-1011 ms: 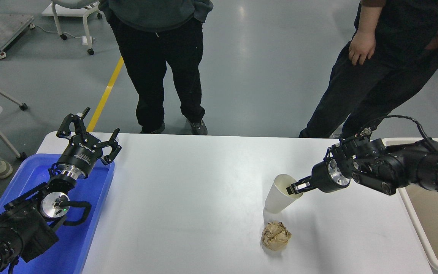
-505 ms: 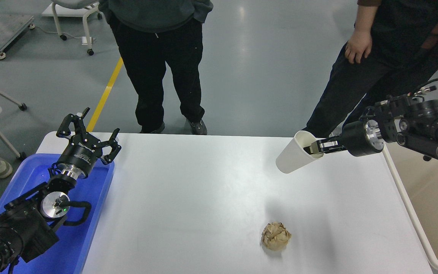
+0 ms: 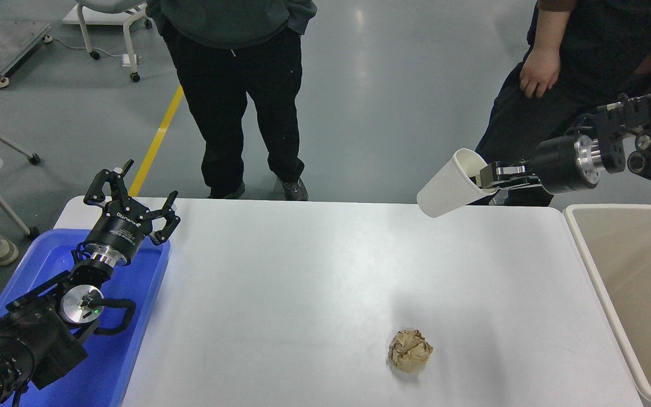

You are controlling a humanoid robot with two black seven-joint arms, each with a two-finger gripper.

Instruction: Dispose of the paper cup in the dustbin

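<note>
Since half a second ago, the paper cup (image 3: 451, 185) has been carried higher and slightly toward the dustbin (image 3: 585, 249), and the right arm has been drawn up so that more of the bin's far wall and tan inside is now uncovered. The cup is held clear of the table (image 3: 303, 294), tipped on its side with its base pointing away from the dustbin and its mouth turned toward the bin. The right gripper (image 3: 492, 176) is closed on the cup's rim, one finger apparently inside the mouth and the other outside it.

As for progress, the pickup is judged done and the carry is under way, but the cup is not yet over the dustbin: it hangs beside the bin's far corner, above the table's far edge. What is left is to bring it across the rim and release it.

The left gripper (image 3: 133, 198) is parked well away from the dustbin, over a blue tray (image 3: 139, 339), its fingers spread and holding nothing. A crumpled brown paper ball (image 3: 410, 350) lies on the table between the tray and the dustbin, nearer the bin. Two people are standing beyond the table's far side.
</note>
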